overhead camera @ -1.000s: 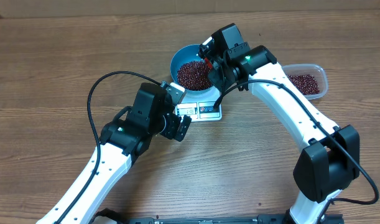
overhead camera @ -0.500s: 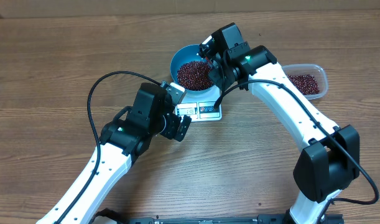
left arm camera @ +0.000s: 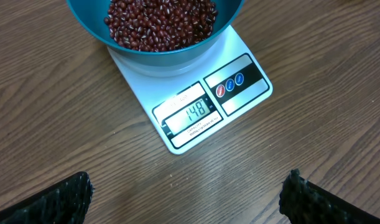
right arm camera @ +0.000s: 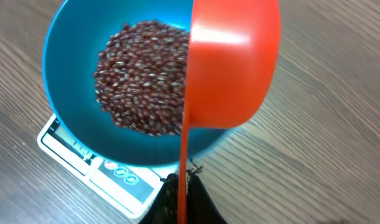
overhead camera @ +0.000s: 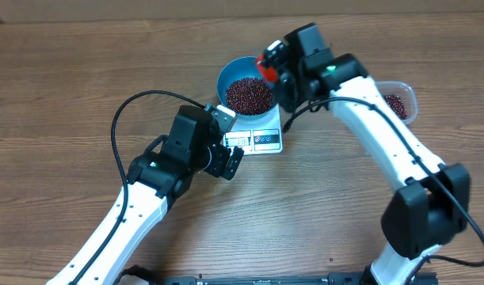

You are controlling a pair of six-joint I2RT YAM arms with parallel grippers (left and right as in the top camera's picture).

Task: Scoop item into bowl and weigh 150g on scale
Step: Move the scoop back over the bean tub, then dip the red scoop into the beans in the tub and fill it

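The blue bowl (overhead camera: 226, 77) stands on the white scale (overhead camera: 261, 140) and holds a heap of dark red-brown beans (overhead camera: 248, 95). In the left wrist view the scale (left arm camera: 239, 46) has a display (left arm camera: 196, 112) reading 148, below the bowl (left arm camera: 90, 22) of beans (left arm camera: 158, 22). My right gripper (right arm camera: 183, 182) is shut on the thin handle of a red scoop (right arm camera: 234, 62). The scoop is turned on its side over the right rim of the bowl (right arm camera: 53, 74), its inside hidden. My left gripper (left arm camera: 186, 199) hangs open over bare wood in front of the scale, holding nothing.
A clear rectangular container (overhead camera: 400, 101) with more beans sits on the wooden table right of the bowl, partly behind my right arm (overhead camera: 368, 119). My left arm (overhead camera: 158, 170) lies across the front left of the table.
My right arm has moved only a little, keeping the red scoop over the bowl. The left arm has not moved.
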